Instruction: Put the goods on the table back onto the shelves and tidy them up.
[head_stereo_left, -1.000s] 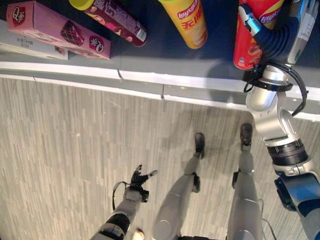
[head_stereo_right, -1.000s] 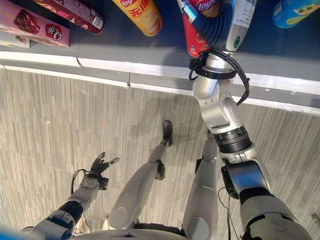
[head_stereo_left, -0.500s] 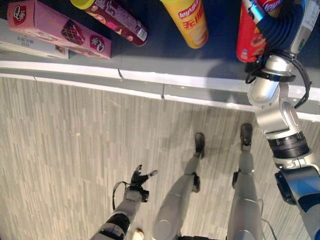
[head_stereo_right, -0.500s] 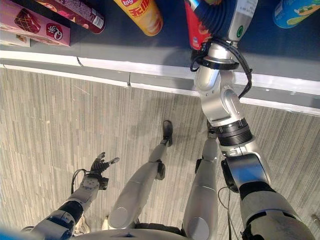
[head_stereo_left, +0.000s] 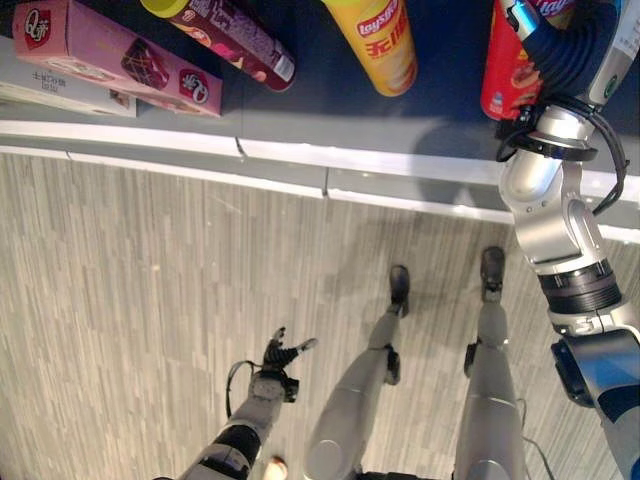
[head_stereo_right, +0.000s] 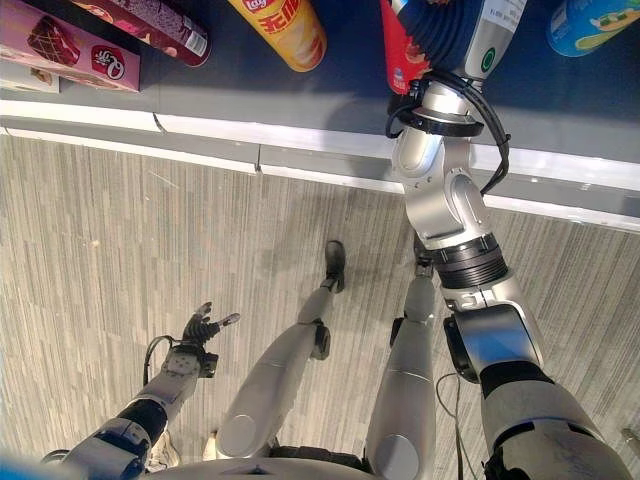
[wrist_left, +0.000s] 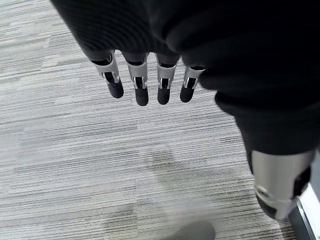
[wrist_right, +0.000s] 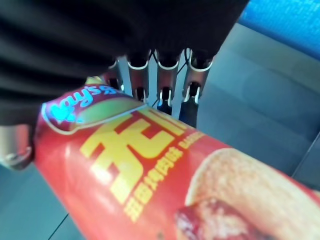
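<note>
One red can (wrist_right: 165, 185) seemingly gripped by right hand (wrist_right: 165, 80).

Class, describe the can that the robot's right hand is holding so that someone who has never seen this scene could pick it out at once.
Start at the dark shelf running along the top of the head views. The cans lie in a row on it; follow the robot's right arm up to the right hand, curled round the red can. Its neighbours are a yellow can and a blue can; this is the red one.
</note>
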